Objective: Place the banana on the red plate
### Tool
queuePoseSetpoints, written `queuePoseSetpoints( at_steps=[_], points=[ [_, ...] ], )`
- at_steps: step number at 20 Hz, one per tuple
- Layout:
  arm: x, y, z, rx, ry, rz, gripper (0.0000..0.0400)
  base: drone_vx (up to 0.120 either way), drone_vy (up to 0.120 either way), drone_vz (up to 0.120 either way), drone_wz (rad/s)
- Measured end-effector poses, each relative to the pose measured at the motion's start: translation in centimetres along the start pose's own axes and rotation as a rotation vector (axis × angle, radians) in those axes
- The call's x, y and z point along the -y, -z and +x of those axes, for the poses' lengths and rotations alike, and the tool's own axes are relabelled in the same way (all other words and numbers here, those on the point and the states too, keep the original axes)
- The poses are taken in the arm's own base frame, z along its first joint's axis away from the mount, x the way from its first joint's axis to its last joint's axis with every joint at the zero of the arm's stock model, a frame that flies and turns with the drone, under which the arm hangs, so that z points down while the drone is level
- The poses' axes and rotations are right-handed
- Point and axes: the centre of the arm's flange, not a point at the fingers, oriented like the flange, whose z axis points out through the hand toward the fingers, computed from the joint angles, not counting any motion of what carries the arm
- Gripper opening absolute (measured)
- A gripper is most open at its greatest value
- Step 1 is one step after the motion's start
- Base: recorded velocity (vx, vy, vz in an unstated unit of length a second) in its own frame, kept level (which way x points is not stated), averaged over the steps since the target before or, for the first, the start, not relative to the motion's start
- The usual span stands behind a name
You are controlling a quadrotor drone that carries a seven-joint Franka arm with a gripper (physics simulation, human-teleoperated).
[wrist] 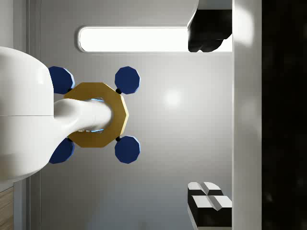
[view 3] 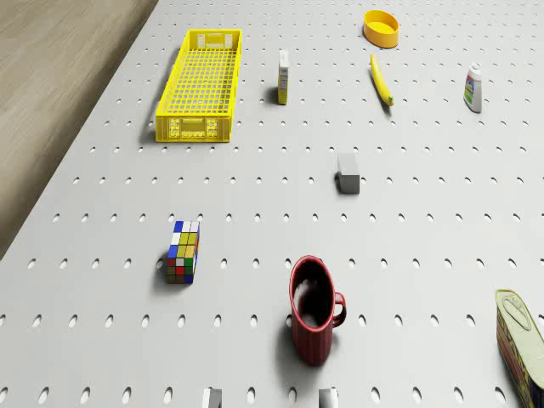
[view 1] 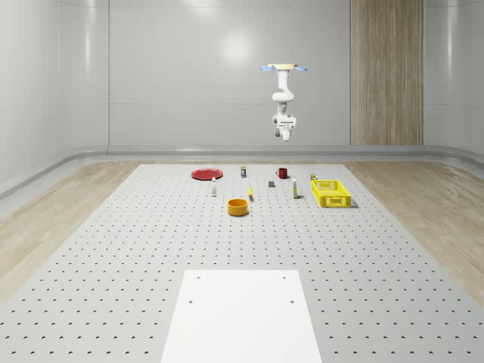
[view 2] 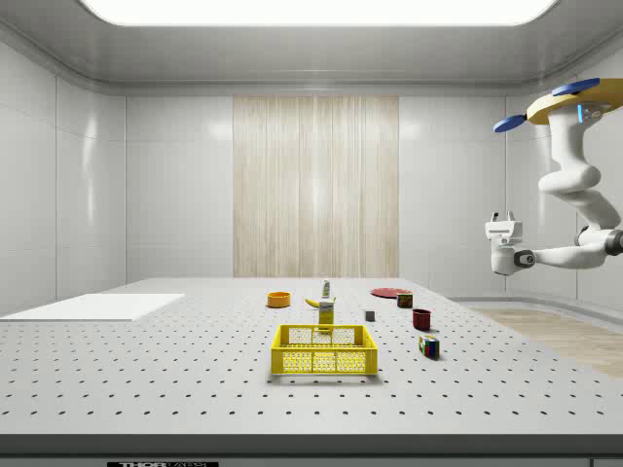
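None of the task is done, I judge. On the perforated grey table (view 1: 113, 249), beyond the white panel (view 1: 242, 318), the banana (view 1: 250, 193) lies beside the orange bowl (view 1: 237, 206); farther back sits the red plate (view 1: 206, 175), bare. The drone (view 1: 284, 69) hovers high over the table's far end, above the red mug (view 1: 282, 173), gripper (view 2: 502, 229) aloft, fingers (wrist: 209, 37) spread, holding nothing. Pale walls and a wood panel (view 1: 386, 72) stand behind.

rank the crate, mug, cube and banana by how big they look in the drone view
1. crate, largest
2. mug, though it lies nearest the camera, which inflates it
3. cube
4. banana: it is longer but thin, and farther off
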Motion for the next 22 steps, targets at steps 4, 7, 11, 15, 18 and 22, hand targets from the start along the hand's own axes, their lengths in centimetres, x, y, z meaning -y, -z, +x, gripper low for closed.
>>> queuePoseSetpoints(
  at_steps=[4,7,11,15,18,22],
  points=[
    [-0.3,3.0,-0.2,-0.002,0.0,0.002,0.04,0.0,0.0,0.0,0.0],
    [-0.2,5.0,-0.2,-0.004,0.0,0.004,0.04,0.0,0.0,0.0,0.0],
    [-0.1,7.1,-0.1,-0.006,0.0,0.006,0.04,0.0,-0.04,0.0,0.0],
    [0.0,8.3,0.0,-0.008,0.0,0.008,0.04,0.0,-0.12,0.0,0.0],
    [0.0,8.8,0.0,-0.01,0.0,0.01,0.04,0.0,-0.12,0.0,0.0],
    [0.0,9.1,0.0,-0.012,0.0,0.012,0.04,0.0,-0.12,0.0,0.0]
  ],
)
